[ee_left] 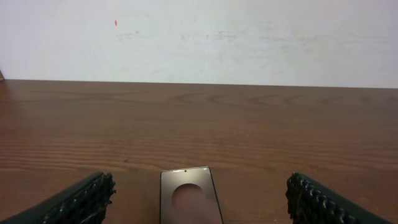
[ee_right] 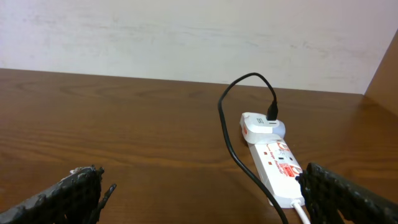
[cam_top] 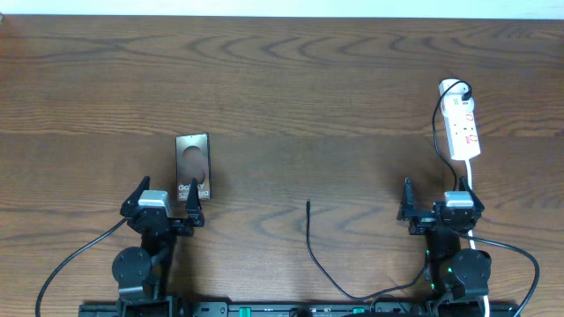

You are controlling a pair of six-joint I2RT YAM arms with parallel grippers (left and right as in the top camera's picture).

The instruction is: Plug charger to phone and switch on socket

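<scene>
Wooden table (cam_top: 282, 70) bears the phone (cam_top: 193, 167) just ahead of my left gripper (cam_top: 167, 190) and the socket (cam_top: 462, 128) beyond my right gripper (cam_top: 442, 195), both spread and empty, so I should pinch the loose charger (cam_top: 310, 246), lying between them, close behind its tip.

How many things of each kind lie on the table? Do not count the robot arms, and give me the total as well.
Phone: 1
Black charger cable: 1
White power strip: 1
White adapter plugged into the strip's far end: 1
Total: 4
</scene>
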